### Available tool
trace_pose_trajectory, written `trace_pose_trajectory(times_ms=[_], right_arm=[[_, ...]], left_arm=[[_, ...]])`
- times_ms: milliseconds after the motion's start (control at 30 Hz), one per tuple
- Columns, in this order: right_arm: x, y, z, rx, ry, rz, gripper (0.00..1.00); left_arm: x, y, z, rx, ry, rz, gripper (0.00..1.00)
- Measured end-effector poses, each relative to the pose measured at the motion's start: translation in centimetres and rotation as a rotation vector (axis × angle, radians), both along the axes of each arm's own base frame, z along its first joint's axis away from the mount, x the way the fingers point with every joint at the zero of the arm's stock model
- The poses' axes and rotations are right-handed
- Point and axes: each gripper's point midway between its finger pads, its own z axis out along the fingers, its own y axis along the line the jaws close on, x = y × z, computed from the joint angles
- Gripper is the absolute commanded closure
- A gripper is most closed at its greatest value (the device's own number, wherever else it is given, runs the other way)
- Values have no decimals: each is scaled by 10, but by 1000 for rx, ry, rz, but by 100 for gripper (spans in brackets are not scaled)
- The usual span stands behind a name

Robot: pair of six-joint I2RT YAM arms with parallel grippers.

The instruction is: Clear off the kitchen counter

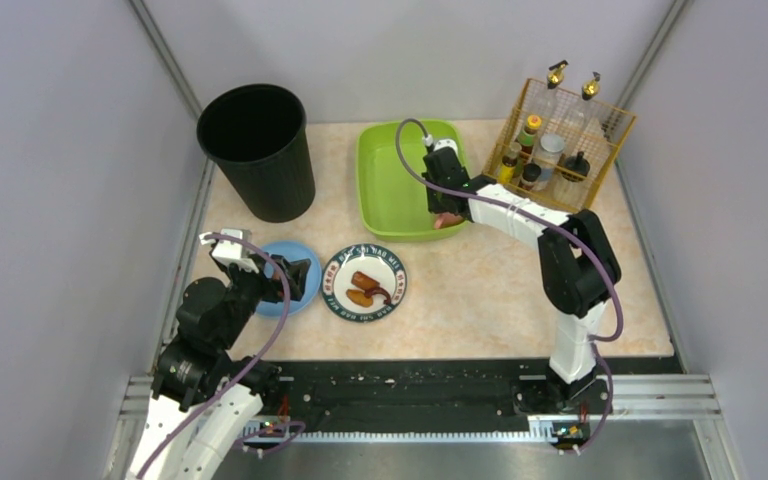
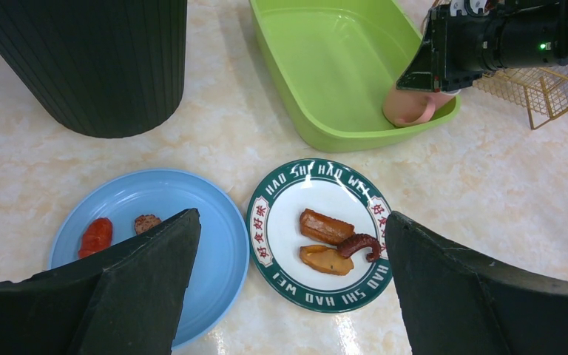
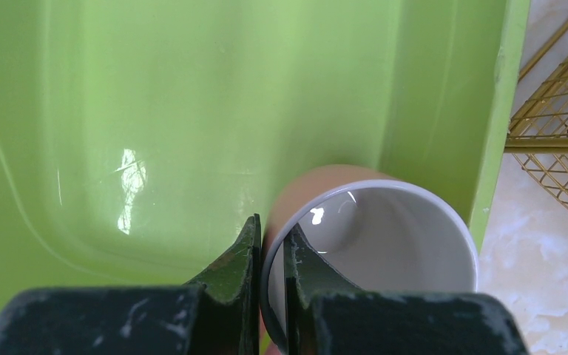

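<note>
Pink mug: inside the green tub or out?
Inside. The mug is within the green tub's walls, at a corner, right jaws pinching its rim. Resting on the bottom: cannot tell.

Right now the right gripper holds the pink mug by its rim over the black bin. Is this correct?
Only the place is wrong. The right gripper holds the pink mug by its rim inside the green tub, near its right wall; the right wrist view shows this.
</note>
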Motion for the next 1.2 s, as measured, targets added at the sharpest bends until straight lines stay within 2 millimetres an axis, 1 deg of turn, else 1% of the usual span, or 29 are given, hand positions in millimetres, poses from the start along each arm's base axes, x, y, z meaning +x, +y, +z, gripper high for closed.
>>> trace_pose_trajectory(times_ms=[33,133,233,267,333,400,500,733,900,967,1067,1200], right_arm=[[0,0,0,0,1,1,100],[-1,2,0,-1,1,4,89],[-2,2,-1,-1,7,5,83],[-3,2,-1,-2,10,7,78],[-4,2,-1,-5,13,8,64],[-4,2,-1,-2,13,8,59],[-4,3,0,-7,13,12,56],[-4,3,0,-15,8,10,53],[-5,1,4,-38,-1,8,45],[-6,0,11,-52,-16,7,43],[-7,0,31,-57,-60,8,40],[-16,5,76,-33,-150,21,35]], left_arm=[[0,0,0,0,0,0,1],[0,0,0,0,0,0,1],[0,0,0,0,0,0,1],[0,0,0,0,0,0,1],[0,0,0,0,0,0,1],[0,0,0,0,0,0,1],[0,0,0,0,0,0,1],[0,0,0,0,0,0,1],[0,0,-1,1,3,0,1],[1,0,-1,1,3,0,1],[1,0,-1,1,3,0,1],[1,0,-1,1,3,-1,1]])
